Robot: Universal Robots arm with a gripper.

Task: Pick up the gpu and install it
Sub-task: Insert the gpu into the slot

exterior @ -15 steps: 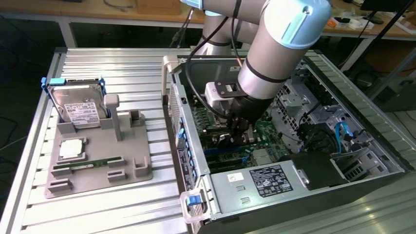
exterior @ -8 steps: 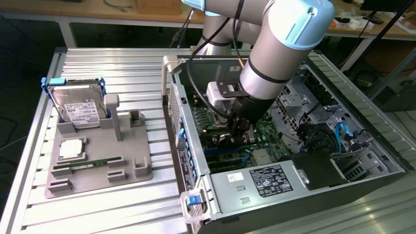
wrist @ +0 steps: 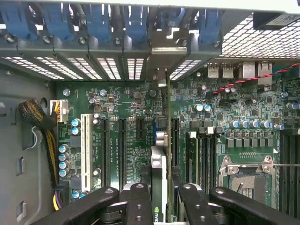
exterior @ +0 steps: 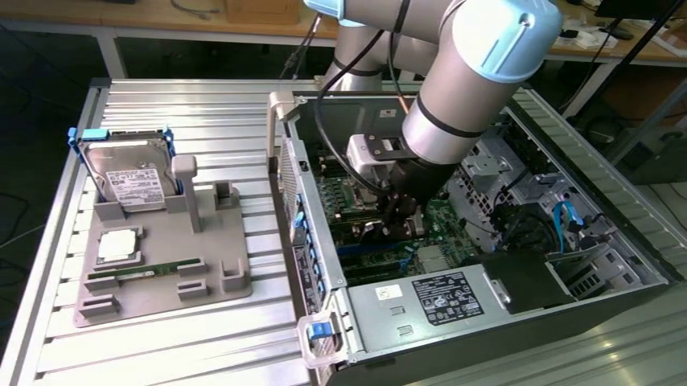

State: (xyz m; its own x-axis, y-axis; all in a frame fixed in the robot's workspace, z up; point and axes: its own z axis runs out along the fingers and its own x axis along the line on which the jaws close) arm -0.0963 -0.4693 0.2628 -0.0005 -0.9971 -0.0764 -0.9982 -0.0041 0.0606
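Above the motherboard [wrist: 126, 108], gripper [wrist: 162, 191] clamps the gpu [wrist: 159, 161].

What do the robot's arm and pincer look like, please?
The arm is a thick silver-grey tube with light-blue joint caps and a black ring; black cables run alongside it. The pincer is black, with linked fingers studded with round bolts.
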